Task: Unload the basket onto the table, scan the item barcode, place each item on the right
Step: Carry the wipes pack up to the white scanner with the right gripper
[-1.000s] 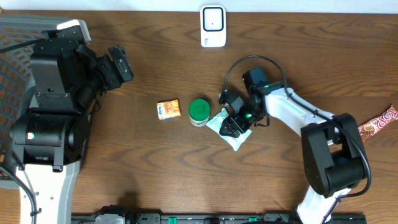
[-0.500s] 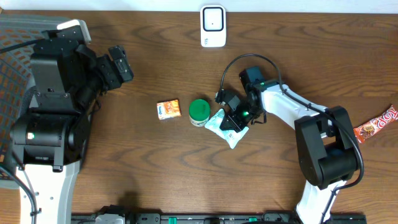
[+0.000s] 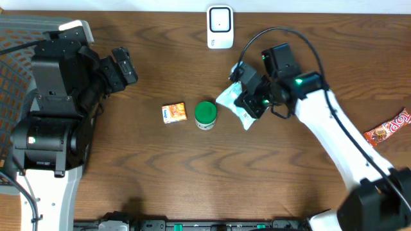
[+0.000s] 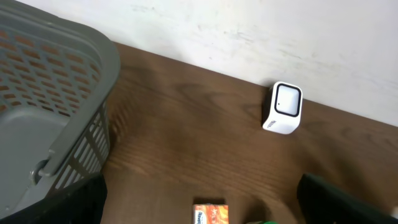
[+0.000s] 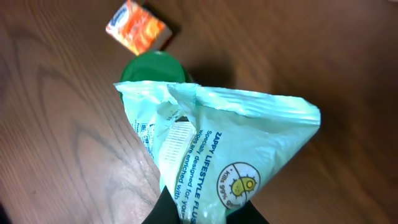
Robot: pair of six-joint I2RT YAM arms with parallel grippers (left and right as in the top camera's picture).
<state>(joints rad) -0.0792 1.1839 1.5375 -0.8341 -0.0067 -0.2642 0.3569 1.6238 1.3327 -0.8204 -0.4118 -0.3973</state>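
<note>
Observed right hand (image 3: 247, 102) clamped on pale green packet (image 3: 231, 101), centre right of overhead view, below white scanner (image 3: 219, 27) at top centre. Observed left hand (image 3: 122, 64) spread apart, upper left. Recommend turning barcode face squarely toward scanner window.

From overhead you look straight down on the whole table (image 3: 192, 179), from farthest off. The left wrist view faces forward and slightly downward, high over the wood, toward the wall (image 4: 249, 31), and takes in the basket (image 4: 50, 106) and the scanner (image 4: 285, 109). The right wrist view looks down from very close on the pale green pouch (image 5: 224, 155). You find the orange box (image 5: 137, 28) in all three views. The overhead shares the scanner with the left wrist, and the pouch and green lid (image 5: 152, 67) with the right wrist.
</note>
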